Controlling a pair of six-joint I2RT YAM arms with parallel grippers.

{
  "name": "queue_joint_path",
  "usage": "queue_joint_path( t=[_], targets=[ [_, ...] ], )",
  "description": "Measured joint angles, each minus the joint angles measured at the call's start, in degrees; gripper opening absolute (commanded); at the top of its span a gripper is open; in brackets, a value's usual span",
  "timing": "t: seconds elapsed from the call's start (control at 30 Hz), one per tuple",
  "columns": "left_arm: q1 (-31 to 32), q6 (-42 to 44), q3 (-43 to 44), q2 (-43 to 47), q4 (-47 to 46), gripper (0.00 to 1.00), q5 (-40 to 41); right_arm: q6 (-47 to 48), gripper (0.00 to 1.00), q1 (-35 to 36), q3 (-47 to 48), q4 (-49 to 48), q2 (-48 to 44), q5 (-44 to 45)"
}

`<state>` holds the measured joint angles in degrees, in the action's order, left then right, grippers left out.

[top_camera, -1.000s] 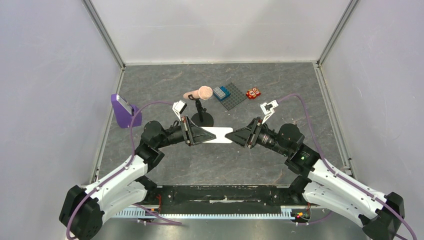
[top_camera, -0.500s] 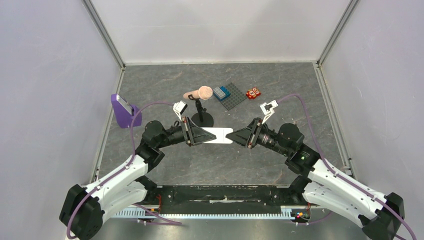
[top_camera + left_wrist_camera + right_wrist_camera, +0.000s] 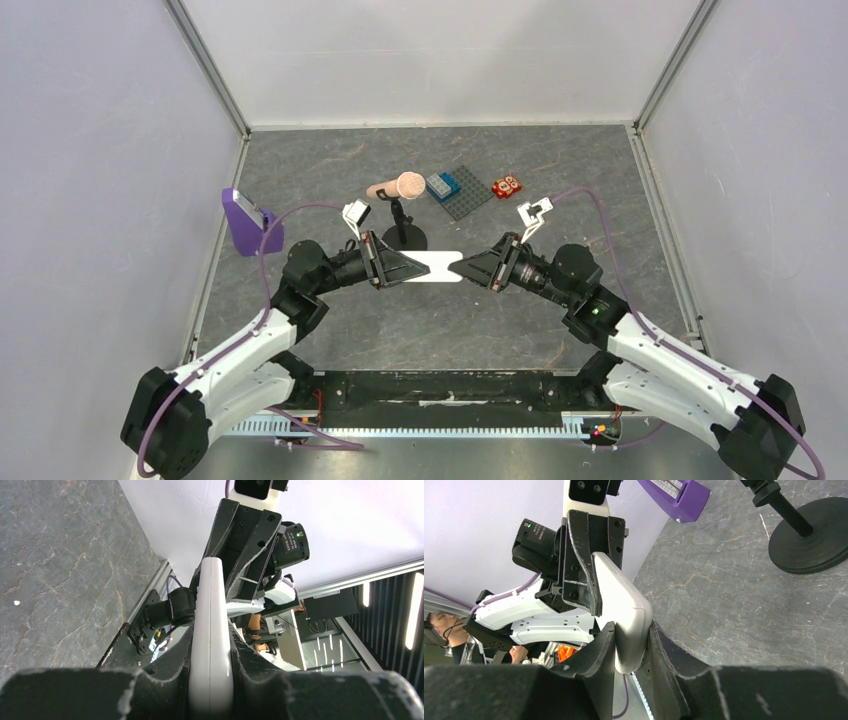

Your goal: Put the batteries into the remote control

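My left gripper [image 3: 412,268] and right gripper [image 3: 458,268] each pinch one end of the remote control [image 3: 433,267], held above the middle of the table [image 3: 330,180]. The black stand base [image 3: 408,240] is just behind it. Compared with one second ago, the remote sits in almost the same place.
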<state>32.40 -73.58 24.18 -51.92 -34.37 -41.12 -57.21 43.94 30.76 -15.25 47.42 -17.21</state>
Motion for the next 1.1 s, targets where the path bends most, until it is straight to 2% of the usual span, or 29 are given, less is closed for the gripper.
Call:
queue_joint_path(
  t=[0.17,0.53,0.6,0.63,0.73,0.8,0.9,0.93,1.1],
  targets=[
    [-0.6,-0.1,-0.9,-1.1,-2.0,0.02,0.1,-2.1,0.24,-0.3,-2.5,-6.2,2.2,-0.4],
    [-0.9,-0.5,-1.7,-4.8,-9.0,0.02,3.2,-4.2,0.29,0.6,-4.5,-17.1,7.1,4.7],
    [-0.9,-0.4,-1.7,-4.8,-9.4,0.02,3.7,-4.3,0.35,0.8,-4.5,-18.5,7.6,5.3],
    [-0.9,-0.4,-1.7,-4.7,-9.4,0.02,3.7,-4.4,0.42,1.0,-4.5,-18.8,7.8,5.3],
    [0.9,0.0,-1.3,-4.1,-7.0,0.02,2.7,-3.4,0.73,3.6,-4.5,-17.9,8.1,4.0],
    [1.4,1.7,-1.0,-2.3,-2.8,0.02,1.6,-2.5,0.86,4.1,-4.6,-14.2,7.3,4.2],
    [2.0,7.1,2.4,-0.1,6.1,0.02,0.3,-1.0,0.95,4.0,-4.6,-9.7,4.7,4.6],
    [2.2,7.4,2.6,-0.1,6.4,0.02,0.2,0.0,0.97,4.0,-4.6,-8.2,3.2,4.7],
    [2.6,13.6,6.1,0.5,13.9,0.02,0.1,4.3,0.98,2.2,-4.5,-1.7,-4.7,4.4]
  ],
)
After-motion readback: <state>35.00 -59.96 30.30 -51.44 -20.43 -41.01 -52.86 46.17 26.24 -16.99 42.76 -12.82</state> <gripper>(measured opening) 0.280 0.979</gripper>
